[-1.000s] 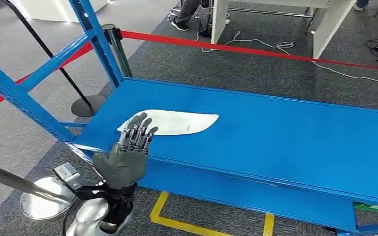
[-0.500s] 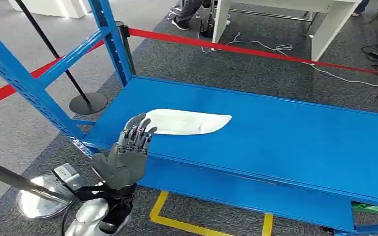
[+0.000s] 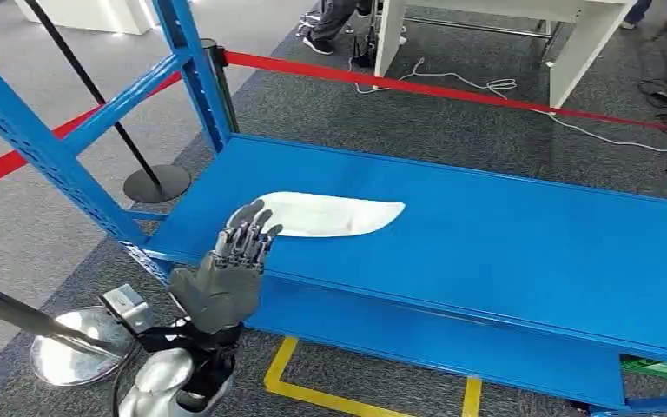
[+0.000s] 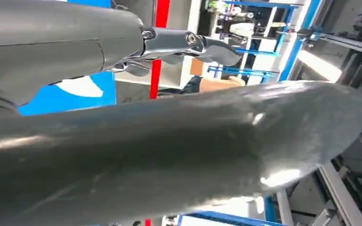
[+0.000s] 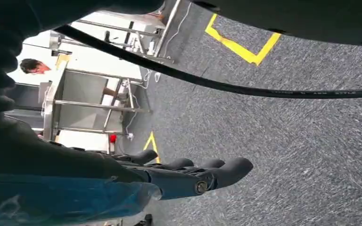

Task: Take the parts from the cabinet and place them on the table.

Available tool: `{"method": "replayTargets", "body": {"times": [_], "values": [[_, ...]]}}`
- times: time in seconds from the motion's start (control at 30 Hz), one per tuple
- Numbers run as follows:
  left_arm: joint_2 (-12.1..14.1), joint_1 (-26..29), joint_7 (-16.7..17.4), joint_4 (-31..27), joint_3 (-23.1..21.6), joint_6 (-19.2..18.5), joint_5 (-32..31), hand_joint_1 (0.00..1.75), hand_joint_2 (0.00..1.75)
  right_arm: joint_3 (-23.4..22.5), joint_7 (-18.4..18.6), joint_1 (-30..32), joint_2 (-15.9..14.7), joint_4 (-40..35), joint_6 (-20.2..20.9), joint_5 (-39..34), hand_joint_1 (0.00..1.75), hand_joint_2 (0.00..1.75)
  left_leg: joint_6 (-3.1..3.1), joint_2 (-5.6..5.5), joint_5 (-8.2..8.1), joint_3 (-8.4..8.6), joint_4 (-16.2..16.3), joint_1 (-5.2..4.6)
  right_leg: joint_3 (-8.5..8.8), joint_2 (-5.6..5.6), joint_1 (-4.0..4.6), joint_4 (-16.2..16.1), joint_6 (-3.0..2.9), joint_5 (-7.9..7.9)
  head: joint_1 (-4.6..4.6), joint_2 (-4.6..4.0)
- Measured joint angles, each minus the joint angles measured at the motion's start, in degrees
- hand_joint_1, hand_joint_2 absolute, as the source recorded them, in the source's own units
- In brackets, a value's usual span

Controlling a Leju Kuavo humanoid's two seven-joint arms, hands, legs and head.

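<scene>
White bagged part (image 3: 330, 215) lies flat on blue cabinet shelf (image 3: 521, 243), not yet grasped. Left hand (image 3: 226, 274) at shelf front edge, fingers spread, empty. Right hand (image 5: 188, 176) hangs extended, empty. Pickup, transfer to worktop pending.

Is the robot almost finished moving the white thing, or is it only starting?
Only starting, it seems. Nothing looks done yet: the white part lies flat on the blue shelf. In hand: the left hand is raised at the shelf's front edge, fingers apart, reaching toward the part's near end but holding nothing. The right hand hangs over the floor. Left: grasp the part, lift it, carry it to the table.
</scene>
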Motion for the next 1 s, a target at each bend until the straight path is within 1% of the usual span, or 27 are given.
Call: {"method": "replayTargets", "body": {"times": [0.07,0.1,0.17,0.2,0.23,0.33,0.4,0.47,0.53,0.67,0.73,0.8,0.87,0.93,1.0], "values": [[0.0,-0.2,0.8,0.1,0.0,-3.0,4.0,0.00,0.00,-0.2,-0.1,0.0,0.0,0.0,0.0,0.0,0.00,1.75,-0.01,0.00,0.01,0.00,0.0,0.01,-0.01,0.00,0.01,0.0,0.00,0.00,0.00,0.00],[-0.1,-0.3,1.0,0.2,0.1,-3.7,4.6,0.00,0.00,-0.4,-0.4,0.0,0.0,0.0,0.0,0.0,0.00,1.75,-0.02,0.00,0.01,0.00,0.0,0.01,-0.02,0.01,0.01,0.0,-0.01,0.00,0.00,0.00],[-0.1,-0.8,1.8,0.2,0.1,-1.8,2.1,0.00,0.00,-0.5,-0.5,-0.1,0.0,0.0,0.0,0.0,0.00,1.75,-0.02,0.00,0.02,0.00,0.0,0.01,-0.01,0.00,0.02,0.1,-0.01,0.00,0.00,0.00],[0.0,-1.3,2.0,0.2,0.1,-0.4,0.0,0.00,1.75,-0.5,-0.5,-0.1,0.0,0.0,-0.1,0.1,0.00,1.75,-0.02,0.00,0.02,0.00,0.0,0.01,-0.01,0.00,0.02,0.1,-0.01,0.00,0.02,0.00],[0.1,-1.8,2.0,0.2,0.1,0.6,-1.6,0.00,1.75,-0.5,-0.5,-0.1,0.0,0.0,-0.1,0.2,0.00,1.75,-0.02,0.00,0.02,0.00,0.0,0.01,-0.01,0.01,0.02,0.1,-0.01,0.00,0.00,0.00],[0.7,-4.2,2.0,0.3,0.1,4.9,-9.2,0.00,1.75,-0.5,-1.0,-0.2,0.0,0.0,0.0,0.5,0.00,1.75,0.00,0.00,0.04,-0.01,0.0,0.01,-0.01,0.00,0.02,0.1,-0.01,0.02,0.00,0.00],[1.5,-6.5,3.9,0.9,-0.1,8.2,-15.1,0.00,1.75,-0.5,-1.4,-0.3,0.0,0.0,0.0,0.7,0.00,1.75,-0.01,0.00,0.07,-0.01,0.0,0.01,-0.01,0.00,0.02,0.1,-0.01,0.03,0.00,0.00],[2.4,-8.8,5.5,2.1,-0.2,10.3,-19.5,0.00,1.75,-0.5,-1.4,-0.4,0.0,0.0,0.1,0.9,0.00,1.75,0.04,0.00,0.12,-0.01,0.0,0.00,0.00,0.01,0.02,0.1,-0.02,0.06,0.00,0.00],[2.9,-10.4,5.9,3.2,-0.3,10.9,-20.4,0.00,1.75,-0.5,-1.4,-0.4,0.0,0.0,0.1,1.1,0.00,1.75,0.04,0.00,0.12,0.00,0.0,0.00,-0.01,0.03,0.02,0.1,0.00,0.09,0.00,0.00],[3.4,-11.9,6.3,4.5,-0.3,11.4,-21.4,0.00,1.75,-0.5,-1.5,-0.4,0.0,0.0,0.2,1.2,0.00,1.75,0.04,0.00,0.12,-0.01,0.0,0.00,-0.03,0.02,0.02,0.1,0.00,0.08,0.00,0.00],[4.0,-13.7,9.2,5.9,-1.3,12.5,-25.3,0.00,1.75,-0.7,-1.4,-0.4,0.0,0.0,0.4,1.4,0.00,1.75,0.05,0.00,0.13,-0.04,0.0,0.00,-0.07,-0.02,0.02,0.1,0.00,0.08,0.00,0.00],[5.0,-17.5,13.0,9.7,-3.0,13.7,-30.4,0.00,1.75,-0.9,-1.5,-0.6,0.0,0.0,0.5,1.7,0.00,1.75,0.09,-0.02,0.17,-0.07,0.0,0.00,-0.06,-0.06,0.02,0.1,0.02,0.10,0.02,0.00],[5.3,-20.8,15.5,13.5,-4.2,14.3,-33.8,0.00,1.75,-1.2,-1.5,-0.7,0.0,0.0,0.4,1.9,0.00,1.75,0.03,0.00,0.22,-0.07,0.0,0.00,-0.08,0.02,0.02,0.1,0.06,0.19,0.00,0.00],[5.7,-23.8,17.0,17.2,-5.7,14.4,-36.3,0.00,1.75,-1.5,-1.4,-0.7,0.0,0.0,0.2,2.1,0.00,1.75,0.05,0.00,0.25,-0.08,0.0,0.00,-0.07,0.02,0.02,0.1,0.03,0.23,0.00,0.00],[5.9,-25.4,17.3,19.5,-6.5,14.5,-36.8,0.00,1.75,-1.6,-1.4,-0.8,0.0,0.0,0.2,2.1,0.00,1.75,0.07,0.01,0.27,-0.08,0.0,0.00,-0.08,0.06,0.02,0.1,0.02,0.24,0.00,0.00]]}}
